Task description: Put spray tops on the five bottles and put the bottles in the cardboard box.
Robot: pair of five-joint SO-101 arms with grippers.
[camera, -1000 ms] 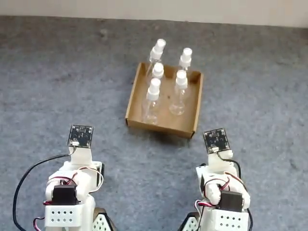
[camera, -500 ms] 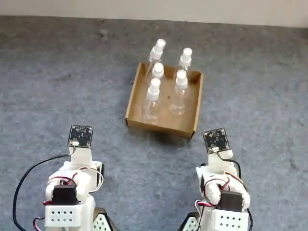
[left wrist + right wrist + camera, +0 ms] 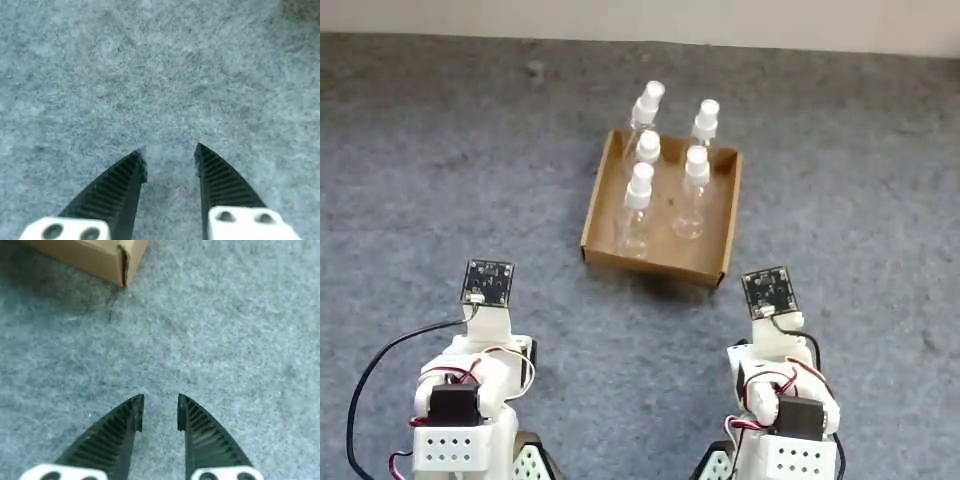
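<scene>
High view, risk: we judge that a nudge to the cardboard box (image 3: 655, 262) could topple the five capped bottles (image 3: 638, 210) standing inside.
High view, pose: left arm (image 3: 470, 390) at 7 o'clock of the box, right arm (image 3: 782, 385) at 5, both folded back.
Left wrist view: we see the left gripper (image 3: 170, 150) parted and empty over the table (image 3: 100, 75).
Right wrist view: right gripper (image 3: 160, 399) slightly parted, empty, near the box corner.

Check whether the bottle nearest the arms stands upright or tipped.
Upright: the bottle stands in the cardboard box, white spray top uppermost.

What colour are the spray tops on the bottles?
White spray tops, on clear bottles; best seen in the high view.
</scene>
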